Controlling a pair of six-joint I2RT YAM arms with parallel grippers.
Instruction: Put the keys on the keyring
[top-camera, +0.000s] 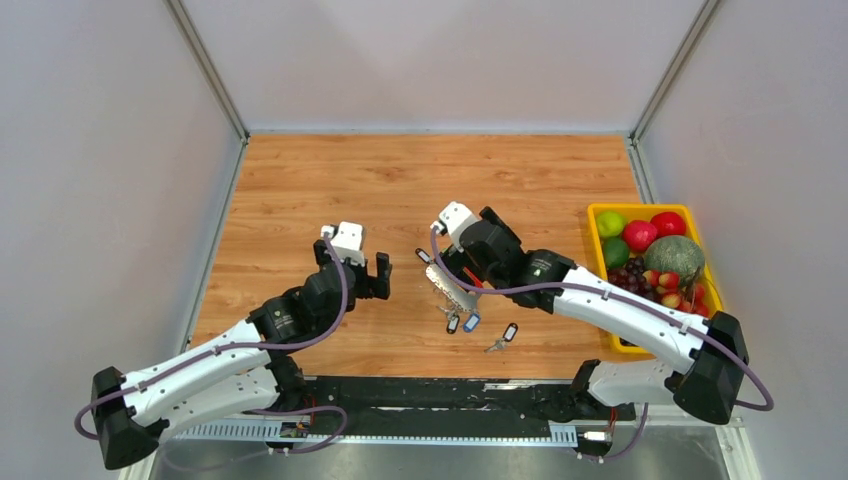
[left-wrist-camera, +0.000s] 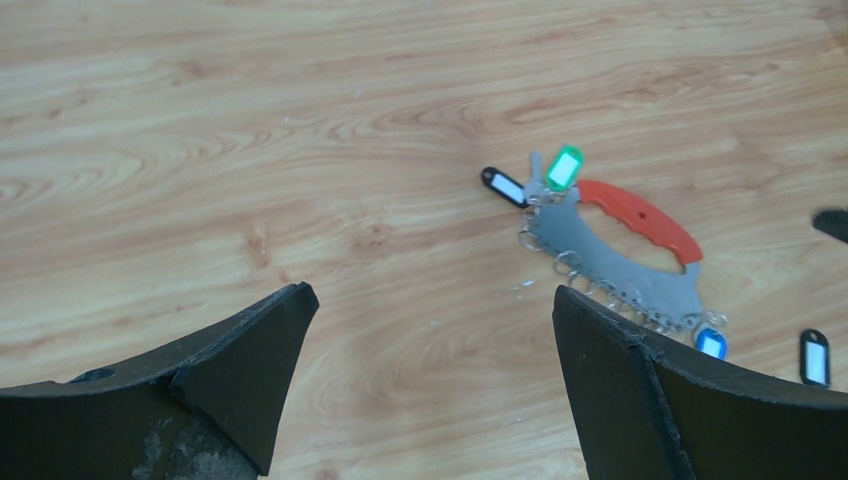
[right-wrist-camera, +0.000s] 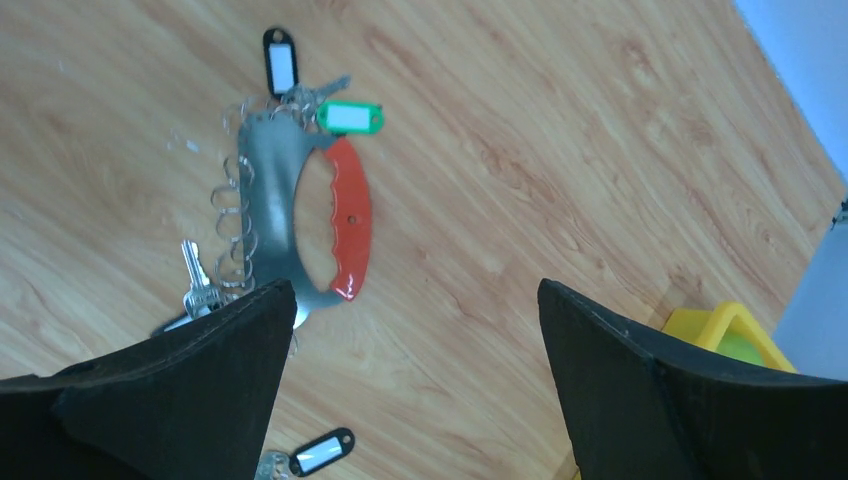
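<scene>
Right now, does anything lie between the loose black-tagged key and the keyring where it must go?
Nothing visible does. The loose key lies apart from the keyring, and only bare table shows between them in the right wrist view.

Left: the white-and-black left arm (top-camera: 200, 365) runs from its base at the near left corner forward and inward, forearm low, a purple cable looped along it. At its end the black two-finger left gripper (left-wrist-camera: 430, 295) points mostly level, its fingers (left-wrist-camera: 230, 380) spread wide apart and holding nothing.

Right: the white-and-black right arm (top-camera: 640, 310) mirrors it, reaching from the near right corner inward toward the centre, wrist pitched down. The black two-finger right gripper (right-wrist-camera: 415, 285) is likewise spread wide, both fingers (right-wrist-camera: 650, 390) empty. The two wrists stand near each other, not touching.
</scene>
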